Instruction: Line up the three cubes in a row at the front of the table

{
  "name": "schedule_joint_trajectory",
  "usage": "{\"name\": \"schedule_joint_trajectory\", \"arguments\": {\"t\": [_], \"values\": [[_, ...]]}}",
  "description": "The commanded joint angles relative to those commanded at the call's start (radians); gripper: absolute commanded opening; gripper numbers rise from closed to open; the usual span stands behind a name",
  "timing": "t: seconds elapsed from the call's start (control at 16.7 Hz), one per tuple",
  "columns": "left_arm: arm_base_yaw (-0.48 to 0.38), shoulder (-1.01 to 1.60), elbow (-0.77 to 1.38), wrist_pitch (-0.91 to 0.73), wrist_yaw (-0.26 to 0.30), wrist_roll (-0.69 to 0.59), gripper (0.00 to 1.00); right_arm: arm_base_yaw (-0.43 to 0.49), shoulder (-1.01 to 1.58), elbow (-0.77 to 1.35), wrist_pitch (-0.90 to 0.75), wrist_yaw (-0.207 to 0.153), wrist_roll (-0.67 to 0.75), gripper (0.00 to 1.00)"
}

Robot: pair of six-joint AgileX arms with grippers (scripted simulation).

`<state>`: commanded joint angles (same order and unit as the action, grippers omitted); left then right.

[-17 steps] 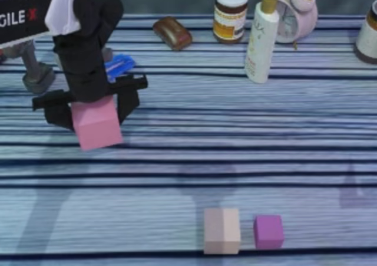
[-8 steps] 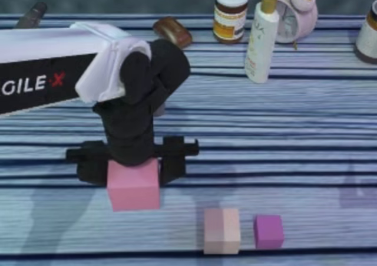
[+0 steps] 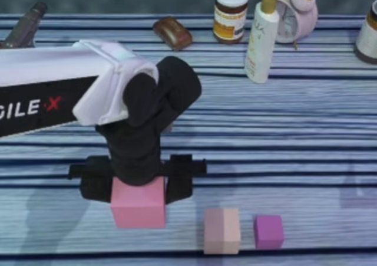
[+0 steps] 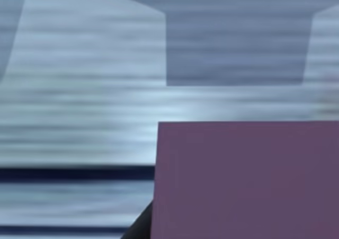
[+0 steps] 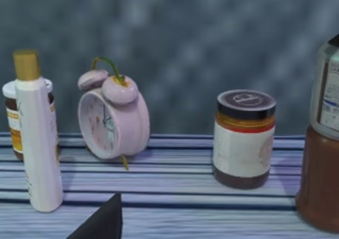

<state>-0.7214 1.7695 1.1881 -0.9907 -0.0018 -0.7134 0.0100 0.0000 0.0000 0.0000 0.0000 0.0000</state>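
Your striped blue-grey table [image 3: 306,130] carries jars at its back edge; your left gripper [image 3: 136,186] has its jaws clamped on the pink cube [image 3: 139,206], front left, beside the peach cube [image 3: 222,230] and purple cube [image 3: 268,231].

The left arm [image 3: 53,98] is a white boxy link lettered "GILE X" on a black panel, the X red, ending in a bulbous matte black wrist and black claw [image 3: 139,183] with a wide crossbar.

large cube [image 3: 139,203] at the front of the desk [image 3: 306,136] between the left gripper's [image 3: 138,182] fingers [image 3: 179,180], medium cube [image 3: 222,230] just right of it, small cube [image 3: 268,231] beside that, bottle [image 3: 261,37], jar [image 3: 231,12] and clock [image 3: 294,9] along the back
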Motion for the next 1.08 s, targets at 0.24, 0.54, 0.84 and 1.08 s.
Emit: {"name": "schedule_joint_trajectory", "arguments": {"t": [0.24, 0.54, 0.84, 1.08], "values": [[-0.001, 0.041, -0.067, 0.109, 0.000, -0.002, 0.00, 0.000, 0.000, 0.000, 0.000, 0.000, 0.000, 1.00], [-0.006, 0.105, -0.162, 0.273, 0.001, -0.004, 0.00, 0.000, 0.000, 0.000, 0.000, 0.000, 0.000, 1.00], [-0.007, 0.108, -0.165, 0.278, 0.000, -0.004, 0.08, 0.000, 0.000, 0.000, 0.000, 0.000, 0.000, 1.00], [-0.007, 0.108, -0.165, 0.278, 0.000, -0.004, 0.38, 0.000, 0.000, 0.000, 0.000, 0.000, 0.000, 1.00]]}}
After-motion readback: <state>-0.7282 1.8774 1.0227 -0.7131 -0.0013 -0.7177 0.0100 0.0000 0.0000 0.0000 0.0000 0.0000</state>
